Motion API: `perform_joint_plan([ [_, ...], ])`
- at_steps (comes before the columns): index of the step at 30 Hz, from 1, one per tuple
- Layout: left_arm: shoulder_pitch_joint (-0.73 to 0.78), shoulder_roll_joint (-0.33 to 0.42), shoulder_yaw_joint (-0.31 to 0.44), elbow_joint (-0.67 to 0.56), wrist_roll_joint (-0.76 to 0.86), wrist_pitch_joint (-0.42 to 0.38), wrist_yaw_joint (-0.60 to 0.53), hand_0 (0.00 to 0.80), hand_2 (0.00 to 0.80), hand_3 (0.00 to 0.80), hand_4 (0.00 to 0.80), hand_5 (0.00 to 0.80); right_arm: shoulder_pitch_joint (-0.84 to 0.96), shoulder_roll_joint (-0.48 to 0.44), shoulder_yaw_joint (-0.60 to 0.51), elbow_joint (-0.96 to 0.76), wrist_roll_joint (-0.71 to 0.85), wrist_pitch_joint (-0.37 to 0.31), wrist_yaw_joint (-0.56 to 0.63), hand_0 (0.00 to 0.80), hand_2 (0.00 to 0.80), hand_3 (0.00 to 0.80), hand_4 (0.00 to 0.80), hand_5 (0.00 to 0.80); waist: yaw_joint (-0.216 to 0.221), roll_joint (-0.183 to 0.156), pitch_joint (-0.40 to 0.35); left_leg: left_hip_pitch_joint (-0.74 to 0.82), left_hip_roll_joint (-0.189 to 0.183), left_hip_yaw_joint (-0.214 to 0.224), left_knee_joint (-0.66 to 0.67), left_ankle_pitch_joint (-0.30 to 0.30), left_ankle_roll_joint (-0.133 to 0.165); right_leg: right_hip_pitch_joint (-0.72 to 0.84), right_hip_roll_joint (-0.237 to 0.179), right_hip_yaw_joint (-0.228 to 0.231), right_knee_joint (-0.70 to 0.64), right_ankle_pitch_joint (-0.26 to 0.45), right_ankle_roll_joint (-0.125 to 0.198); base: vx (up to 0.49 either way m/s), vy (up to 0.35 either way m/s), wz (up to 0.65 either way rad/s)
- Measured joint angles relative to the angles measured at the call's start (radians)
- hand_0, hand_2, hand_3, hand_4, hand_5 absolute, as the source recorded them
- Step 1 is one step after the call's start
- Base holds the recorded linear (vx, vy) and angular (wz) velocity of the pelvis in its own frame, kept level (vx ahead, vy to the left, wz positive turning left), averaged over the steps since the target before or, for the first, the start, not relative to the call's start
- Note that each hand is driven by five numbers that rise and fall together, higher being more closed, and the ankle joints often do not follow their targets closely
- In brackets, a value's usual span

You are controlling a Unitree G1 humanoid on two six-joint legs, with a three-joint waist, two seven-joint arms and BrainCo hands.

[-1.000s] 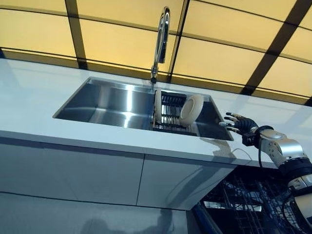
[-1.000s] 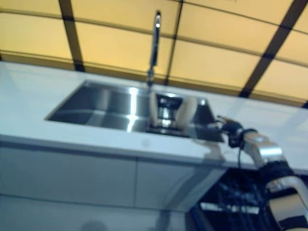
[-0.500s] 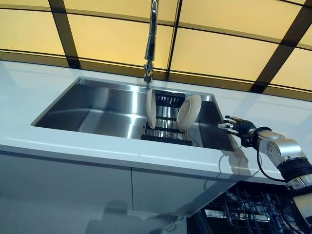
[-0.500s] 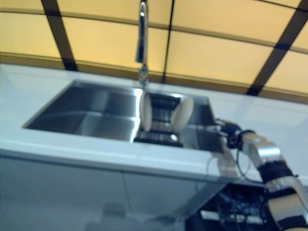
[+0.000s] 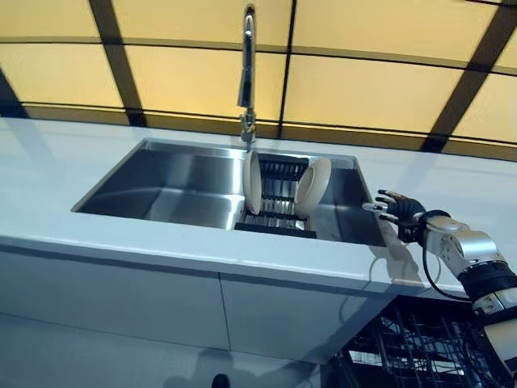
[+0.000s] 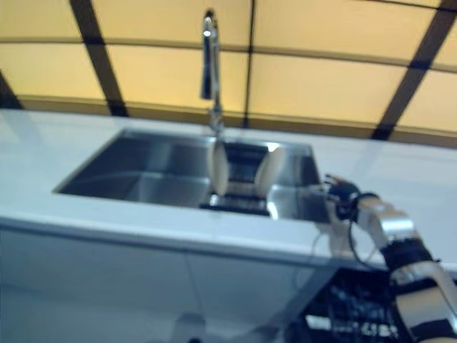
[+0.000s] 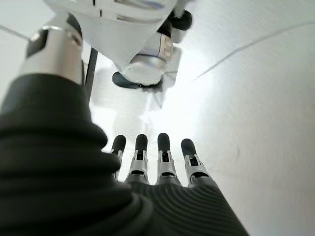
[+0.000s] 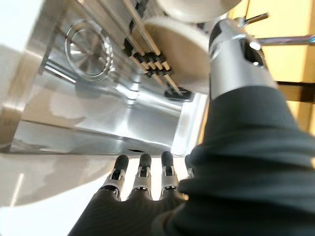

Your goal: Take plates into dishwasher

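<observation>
White bench (image 5: 73, 162) and steel sink (image 5: 174, 178): only the camera has shifted. Right hand (image 5: 396, 208), fingers relaxed, remains just beside the sink; left hand (image 7: 157, 162) apparently idle. Both plates (image 5: 312, 186) unmoved, racked.

The dishwasher rack (image 5: 420, 347) is cut off by the bottom edge.

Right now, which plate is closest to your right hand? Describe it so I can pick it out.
Find the steel sink under the faucet; a black dish rack sits in its right part. Two cream plates stand on edge in it. Yours is the right plate, leaning and nearest the open right hand; the left plate stands straighter below the faucet.
</observation>
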Motion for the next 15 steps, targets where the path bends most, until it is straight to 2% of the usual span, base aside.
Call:
perform_joint_plan([
  [1,-0.002,0.003,0.0,0.001,0.0,-0.004,0.001,0.0,0.0,0.0,0.0,0.0,0.006,-0.007,-0.005,0.002,0.008,0.002,0.006,0.0,0.0,0.0,0.0,0.0,-0.021,0.01,-0.002,0.034,-0.001,-0.009,-0.06,0.063,0.049,0.009,0.005,-0.011,0.002,0.005,0.013,0.049,0.015,-0.17],
  [2,-0.002,0.009,-0.001,-0.01,0.0,-0.013,0.002,0.0,0.0,0.0,0.0,0.0,0.006,-0.013,-0.006,0.014,0.017,0.005,0.012,0.0,0.0,0.0,0.0,0.0,-0.033,-0.002,-0.007,0.05,-0.01,-0.011,-0.104,0.094,0.073,0.005,-0.002,-0.01,0.001,0.003,0.025,0.037,0.012,-0.11],
  [4,-0.011,0.008,0.0,-0.021,0.002,-0.026,-0.003,0.0,0.0,0.0,0.0,0.0,0.006,-0.028,-0.024,0.043,0.027,0.005,0.032,0.0,0.0,0.0,0.0,0.0,-0.044,-0.024,-0.017,0.07,-0.029,-0.013,-0.156,0.108,0.083,0.003,-0.021,-0.014,0.001,-0.001,0.047,0.047,0.02,0.04],
  [6,-0.012,0.006,-0.005,-0.02,0.007,-0.03,-0.008,0.0,0.0,0.0,0.0,0.0,0.003,-0.033,-0.037,0.045,0.03,0.005,0.042,0.0,0.0,0.0,0.0,0.0,-0.047,-0.031,-0.027,0.076,-0.038,-0.024,-0.178,0.113,0.089,0.005,-0.028,-0.015,0.004,-0.012,0.059,0.062,0.038,0.21],
  [10,-0.009,0.007,-0.008,-0.018,0.007,-0.031,-0.015,0.0,0.0,0.0,0.0,0.0,-0.039,-0.038,-0.035,0.055,0.055,0.025,0.05,0.0,0.0,0.0,0.0,0.0,-0.026,-0.034,-0.032,0.097,-0.041,-0.041,-0.219,0.138,0.094,0.008,-0.027,-0.017,0.004,-0.025,0.065,0.056,0.02,0.18],
  [15,-0.007,0.008,-0.008,-0.017,0.007,-0.031,-0.015,0.0,0.0,0.0,0.0,0.0,-0.103,-0.038,-0.015,0.088,0.086,0.044,0.047,0.0,0.0,0.0,0.0,0.0,-0.007,-0.036,-0.033,0.107,-0.039,-0.063,-0.231,0.139,0.092,0.028,-0.026,-0.017,0.004,-0.038,0.078,0.042,0.007,0.22],
])
